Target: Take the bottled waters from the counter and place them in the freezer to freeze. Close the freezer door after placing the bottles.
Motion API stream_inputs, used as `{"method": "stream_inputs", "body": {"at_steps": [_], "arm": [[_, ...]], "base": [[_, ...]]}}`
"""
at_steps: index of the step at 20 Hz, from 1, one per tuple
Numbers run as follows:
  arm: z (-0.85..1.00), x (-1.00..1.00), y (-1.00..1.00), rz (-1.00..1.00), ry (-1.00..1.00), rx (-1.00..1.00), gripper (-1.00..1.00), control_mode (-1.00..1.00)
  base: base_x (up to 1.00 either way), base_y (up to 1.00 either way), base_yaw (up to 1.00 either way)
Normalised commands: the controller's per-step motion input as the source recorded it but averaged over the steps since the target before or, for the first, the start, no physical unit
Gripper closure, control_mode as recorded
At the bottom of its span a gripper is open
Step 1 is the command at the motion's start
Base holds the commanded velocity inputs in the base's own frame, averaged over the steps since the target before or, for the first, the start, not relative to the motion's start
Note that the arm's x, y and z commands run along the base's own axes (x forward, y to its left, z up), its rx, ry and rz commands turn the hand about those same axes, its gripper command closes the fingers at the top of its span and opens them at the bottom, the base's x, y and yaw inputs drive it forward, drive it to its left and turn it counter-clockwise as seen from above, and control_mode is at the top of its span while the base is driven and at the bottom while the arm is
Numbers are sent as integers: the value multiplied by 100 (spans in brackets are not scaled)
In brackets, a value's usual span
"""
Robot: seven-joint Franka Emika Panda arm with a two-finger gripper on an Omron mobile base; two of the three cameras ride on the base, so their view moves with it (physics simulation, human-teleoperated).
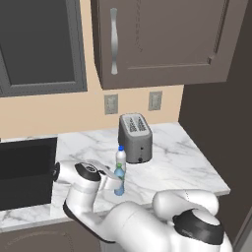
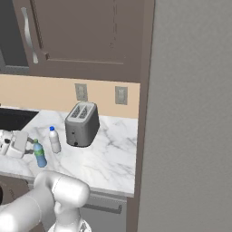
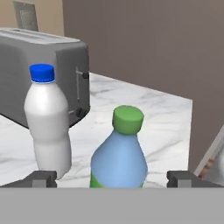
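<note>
White plastic bottle (image 3: 47, 127), blue cap, upright on veined marble counter (image 3: 166, 118). Boxy grey toaster (image 3: 39, 74) behind. Translucent blue bottle (image 3: 119, 155), green cap, between the fingertips of the gripper (image 3: 113, 178), spread wide, gripping nothing.

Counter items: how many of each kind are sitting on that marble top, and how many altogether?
Blue bottle with green cap: 1
White bottle with blue cap: 1
Grey toaster: 1
Total on the marble counter: 3
</note>
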Motion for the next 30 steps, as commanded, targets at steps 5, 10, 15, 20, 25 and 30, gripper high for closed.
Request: {"method": "stream_inputs", "body": {"at_steps": [5,10,15,20,25,30], "arm": [[-14,20,1,0,0,0,-100,-100],[-14,9,0,0,0,0,-100,-100],[-8,-8,0,0,0,0,-100,-100],[-5,-22,0,-2,0,0,-100,-100],[0,-25,0,-4,0,0,-100,-100],[0,-8,-3,-2,0,0,-100,-100]], "base": [[0,0,0],[0,0,0],[0,0,0],[0,0,0],[0,0,0],[0,0,0]]}}
